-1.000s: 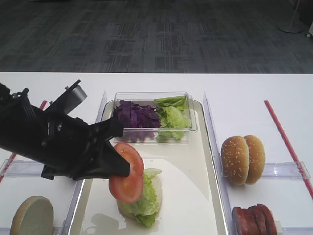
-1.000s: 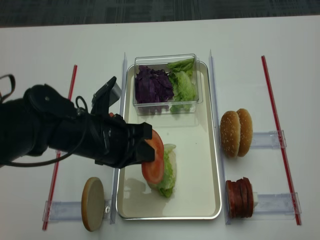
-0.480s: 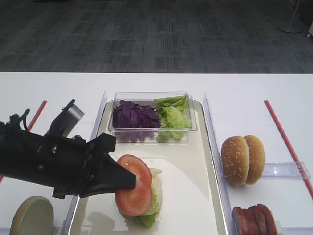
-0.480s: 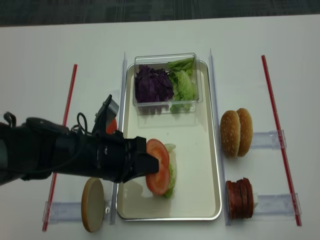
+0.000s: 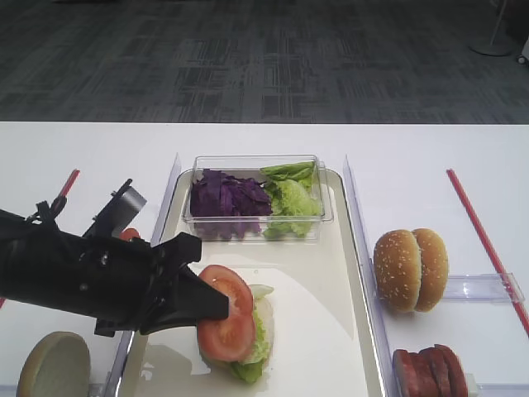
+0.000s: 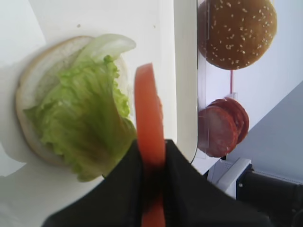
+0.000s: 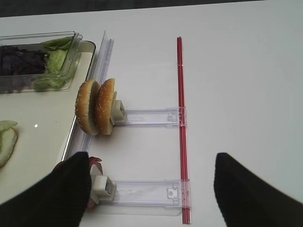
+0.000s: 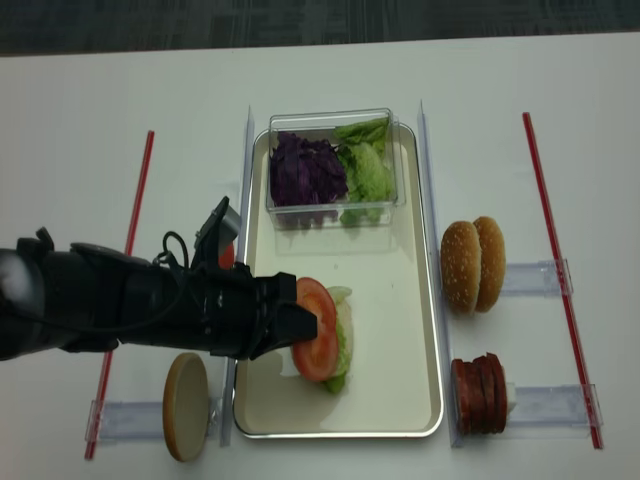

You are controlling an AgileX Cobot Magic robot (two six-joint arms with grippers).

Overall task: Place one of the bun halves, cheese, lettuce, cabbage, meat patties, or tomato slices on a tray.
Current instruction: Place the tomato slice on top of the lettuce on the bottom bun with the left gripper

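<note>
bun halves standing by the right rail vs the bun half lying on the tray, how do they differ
The two tan sesame-seeded bun halves stand on edge, side by side, on the white table right of the long cream tray; the pale bun half lies flat on the tray, cut face up. The standing pair is bare; the flat one carries crinkly green lettuce, with a red tomato slice held over it by the left fingers. All are round bread.
</note>
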